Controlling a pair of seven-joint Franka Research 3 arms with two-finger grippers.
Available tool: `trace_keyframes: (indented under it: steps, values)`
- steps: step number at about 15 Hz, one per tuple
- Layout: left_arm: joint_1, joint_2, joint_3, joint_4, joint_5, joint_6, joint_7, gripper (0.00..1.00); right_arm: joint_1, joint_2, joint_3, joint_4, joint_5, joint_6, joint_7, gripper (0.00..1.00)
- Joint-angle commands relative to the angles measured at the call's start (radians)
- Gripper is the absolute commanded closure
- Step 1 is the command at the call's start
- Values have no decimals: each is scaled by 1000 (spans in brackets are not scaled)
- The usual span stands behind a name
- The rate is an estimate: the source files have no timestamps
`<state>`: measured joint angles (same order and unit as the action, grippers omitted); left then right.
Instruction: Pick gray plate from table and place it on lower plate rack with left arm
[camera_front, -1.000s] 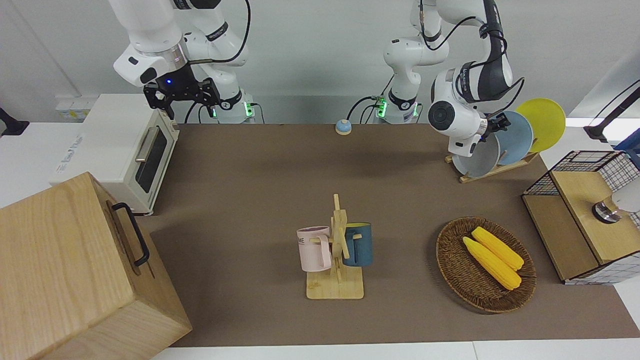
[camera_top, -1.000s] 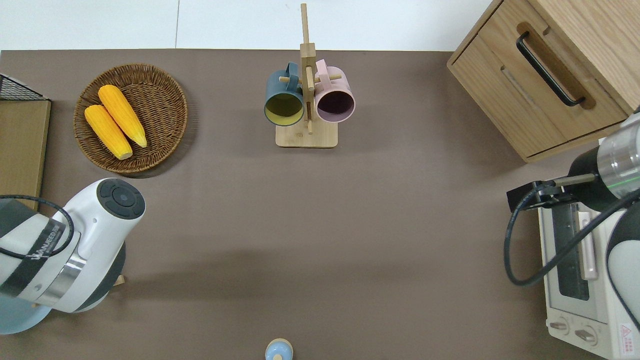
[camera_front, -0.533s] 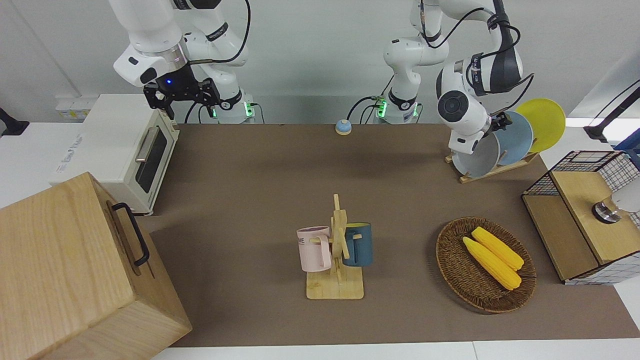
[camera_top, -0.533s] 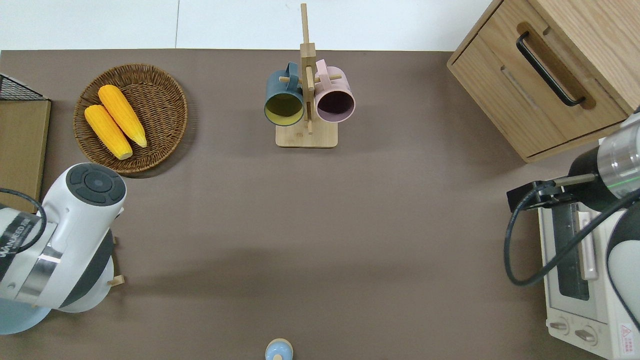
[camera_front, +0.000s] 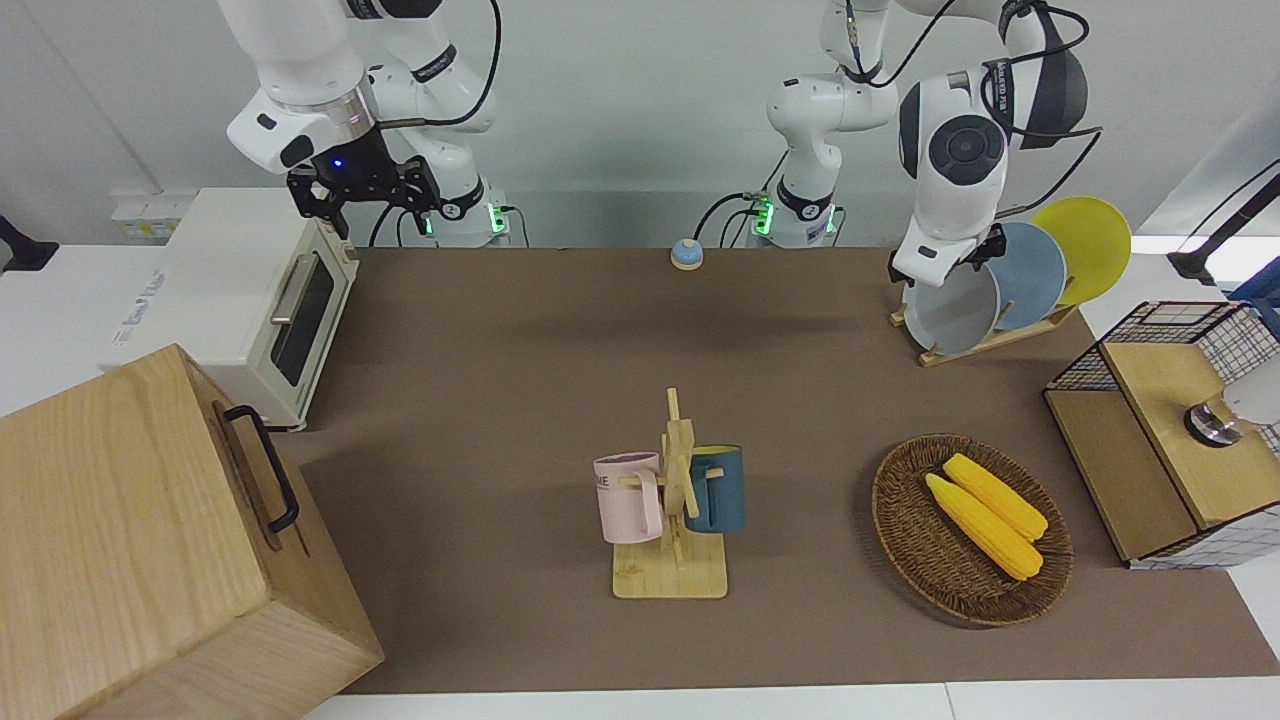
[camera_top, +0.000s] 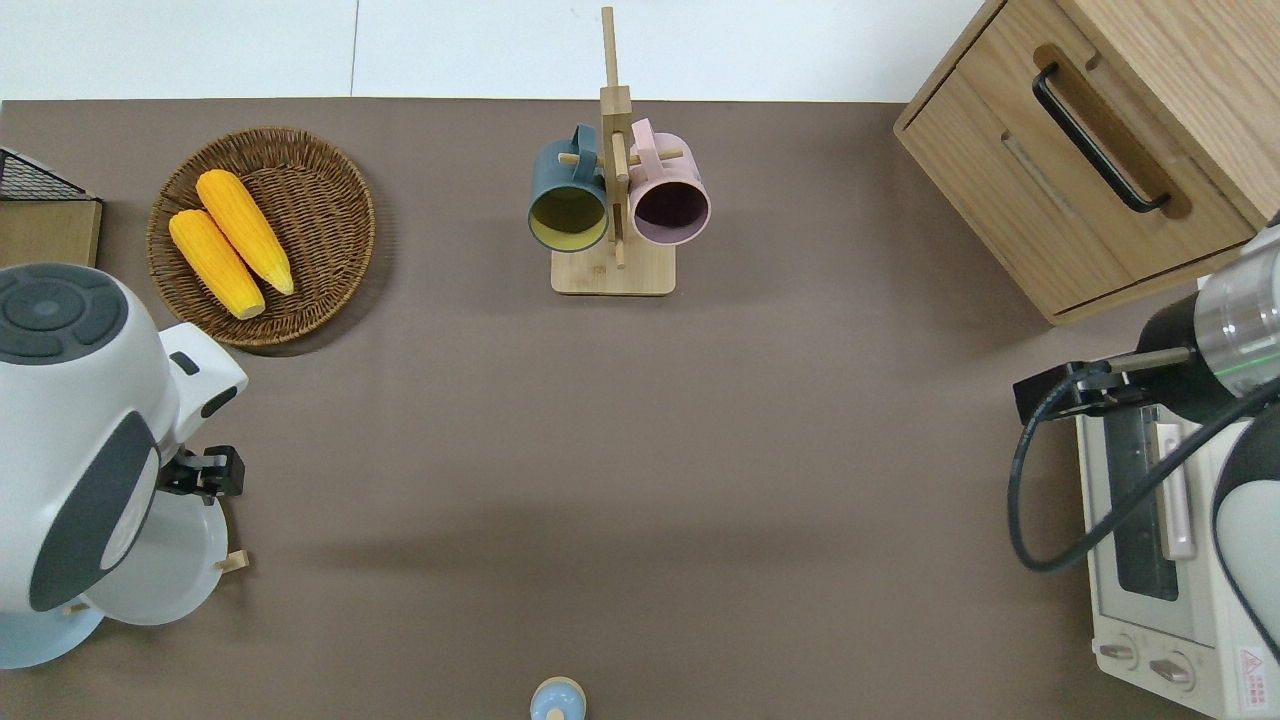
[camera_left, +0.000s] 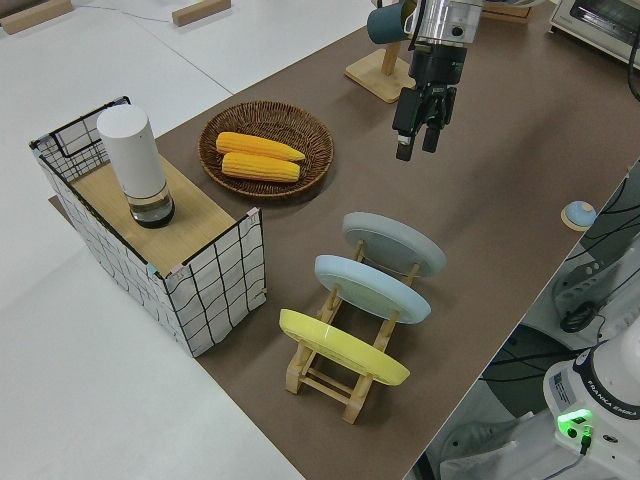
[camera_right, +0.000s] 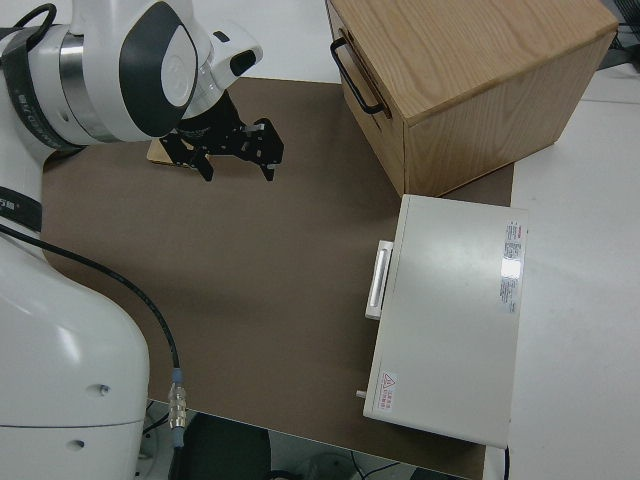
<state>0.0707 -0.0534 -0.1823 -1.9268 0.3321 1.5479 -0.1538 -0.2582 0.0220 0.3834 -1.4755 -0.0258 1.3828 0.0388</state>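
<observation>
**Gray plate seated in the lower plate rack, left gripper released above it**

The gray plate (camera_left: 393, 243) stands tilted on edge in the lower plate rack (camera_left: 345, 375), in the slot farthest from the robots. A sky-blue plate (camera_left: 372, 288) fills the middle slot and a yellow plate (camera_left: 343, 347) the slot nearest the robots. The rack rests on the brown worktop (camera_front: 500, 400) at the left arm's end.

The left gripper (camera_left: 418, 138) is in the air, over the farther edge of the gray plate in the overhead view; its fingers (camera_left: 403, 135) are parted, point downward and hold nothing, well clear of the plate in the left side view. The right arm is parked; its gripper (camera_right: 237, 152) has its fingers spread and carries nothing.

Farther from the robots, toward the left arm's end, a wicker basket (camera_front: 905, 540) holds two corn cobs (camera_front: 985, 523). Near mid-table a wooden mug stand (camera_front: 675, 500) carries a pink mug (camera_front: 628, 497) and a dark blue mug (camera_front: 716, 488); the pink mug bears lettering, of which only "ME" can be read. At the right arm's end stand a white toaster oven (camera_front: 240, 300), with side lettering too oblique to read, and a wooden cabinet (camera_front: 150, 550) with a black handle. A wire-sided box (camera_left: 165, 245) with a white cylinder (camera_left: 135, 160) on its lid sits beside the rack.
</observation>
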Motion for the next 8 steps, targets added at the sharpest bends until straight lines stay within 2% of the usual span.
trace_keyframes:
  steps: [1,8]
  values:
    - [1,-2,27,60,-140,-6,79,11,-24,-2,20,8,-6,-11,12,17]
    - [1,-20,33,198,-320,-15,149,9,-24,-4,22,8,-6,-11,12,17]
